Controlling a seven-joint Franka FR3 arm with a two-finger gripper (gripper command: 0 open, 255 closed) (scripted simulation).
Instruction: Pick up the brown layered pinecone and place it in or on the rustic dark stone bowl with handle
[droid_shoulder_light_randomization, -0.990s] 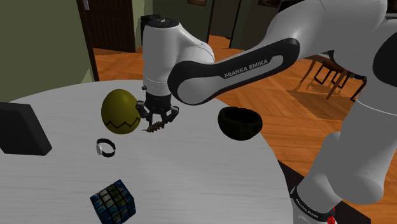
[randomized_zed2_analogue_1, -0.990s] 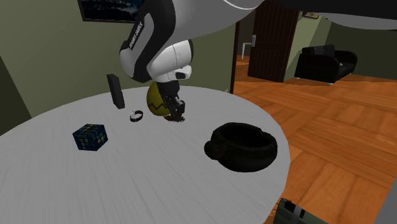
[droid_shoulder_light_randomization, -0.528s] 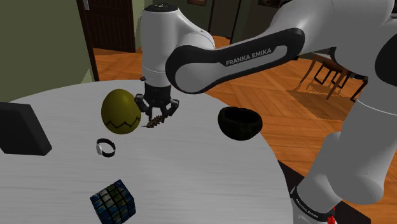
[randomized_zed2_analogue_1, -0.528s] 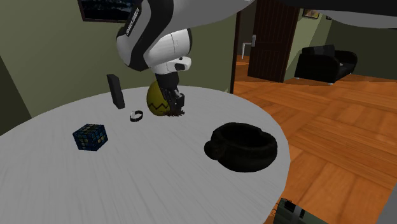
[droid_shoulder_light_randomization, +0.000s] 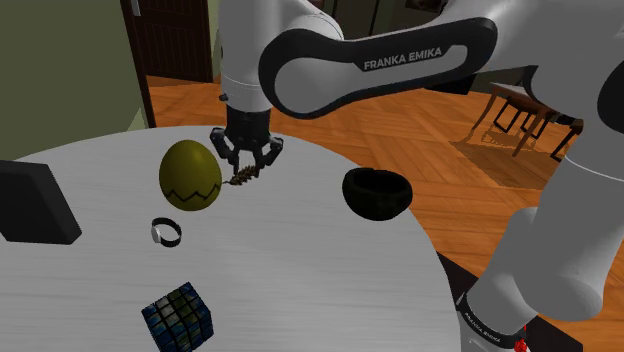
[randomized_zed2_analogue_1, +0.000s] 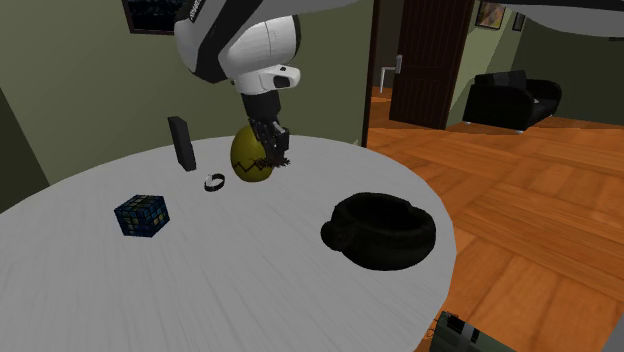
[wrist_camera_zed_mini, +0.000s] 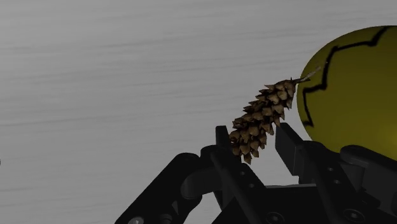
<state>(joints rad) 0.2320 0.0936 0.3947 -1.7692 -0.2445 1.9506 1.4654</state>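
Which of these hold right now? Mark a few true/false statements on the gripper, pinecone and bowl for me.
1. The gripper is shut on the pinecone. True.
2. The pinecone is in the dark bowl. False: the gripper holds it above the table, apart from the bowl.
3. The yellow egg stands close beside the gripper. True.
4. The puzzle cube sits in the bowl. False: it is on the table, away from the bowl.

Shoulder cam looks down over the table (droid_shoulder_light_randomization: 300, 290) from behind the arm (droid_shoulder_light_randomization: 400, 70); second cam's lower, on the bowl (randomized_zed2_analogue_1: 385, 255) side. Both share the egg (droid_shoulder_light_randomization: 190, 177). Wrist cam's right up close.
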